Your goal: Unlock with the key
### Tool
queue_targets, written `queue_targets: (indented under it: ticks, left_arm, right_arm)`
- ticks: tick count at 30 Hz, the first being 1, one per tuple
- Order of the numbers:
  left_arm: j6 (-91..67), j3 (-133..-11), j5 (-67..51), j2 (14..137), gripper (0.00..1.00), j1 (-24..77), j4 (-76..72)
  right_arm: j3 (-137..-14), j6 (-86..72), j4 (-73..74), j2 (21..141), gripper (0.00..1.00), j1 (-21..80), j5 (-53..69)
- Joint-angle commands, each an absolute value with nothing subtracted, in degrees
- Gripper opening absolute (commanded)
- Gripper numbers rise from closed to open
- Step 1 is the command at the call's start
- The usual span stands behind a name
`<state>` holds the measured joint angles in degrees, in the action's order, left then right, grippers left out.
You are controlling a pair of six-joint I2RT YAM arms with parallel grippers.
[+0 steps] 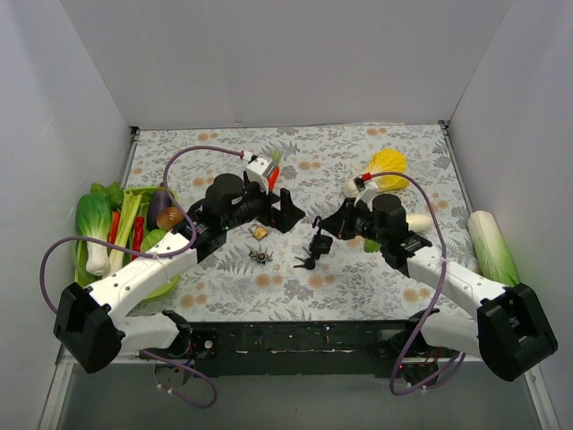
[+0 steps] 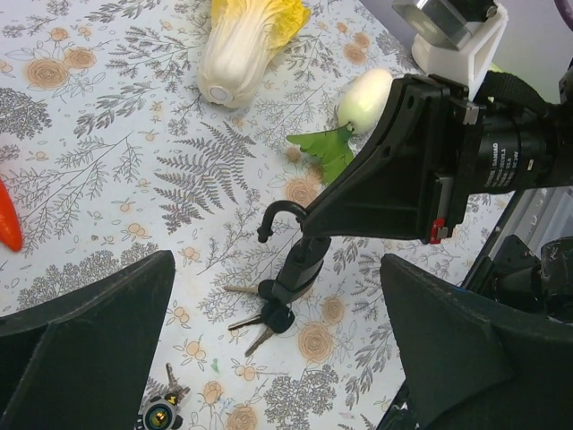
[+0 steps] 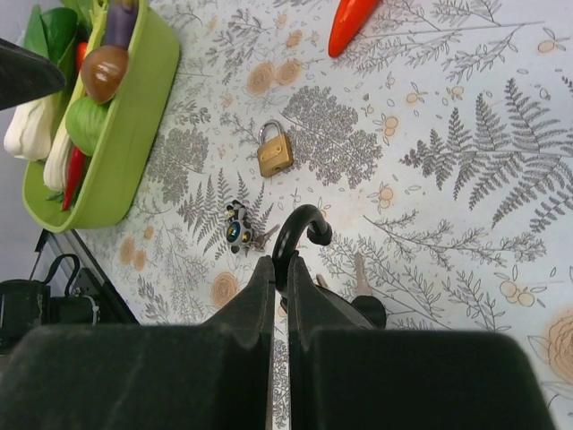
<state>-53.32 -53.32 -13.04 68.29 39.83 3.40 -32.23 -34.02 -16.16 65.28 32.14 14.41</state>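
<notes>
The black padlock is held up off the desk, pinched in your right fingers, which are closed tight around its shackle. A bunch of keys hangs from its lower end above the desk, so one key looks to be seated in the keyhole, though the keyhole itself is hidden. The shackle reads as a hook with one end standing free, so I judge that the lock has already sprung open, or is very close to it.

Your left fingers are spread wide with nothing in them, just beside the padlock and facing it.

If the shackle is truly free, little is left beyond confirming it and setting the padlock down. If it is not, you need the left fingers on the key to turn it.

A brass padlock lies shut on the desk nearby, apart from both arms.
</notes>
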Motion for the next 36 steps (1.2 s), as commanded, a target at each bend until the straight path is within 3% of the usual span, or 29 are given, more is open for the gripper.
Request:
queue_targets:
  ticks: [1,11,29,36]
  left_arm:
    - [-52.65,-55.37,-12.39,66.53,0.98,39.46,2.99]
    - [-52.38,-55.55,-12.22,66.09,0.98,39.20,3.25]
    - [-51.77,-55.46,-12.04,65.92,0.98,38.94,3.60]
    - [-51.68,-55.37,-12.22,66.09,0.98,38.94,3.60]
  right_arm:
    - [-34.62,-31.91,-28.74,66.52,0.01,28.31,24.34]
    - [-37.70,-28.83,-32.25,78.30,0.01,20.13,39.98]
    - [-51.93,-17.93,-24.70,99.31,0.01,16.26,44.64]
    - [-56.68,-13.72,-19.35,103.62,0.01,16.08,41.31]
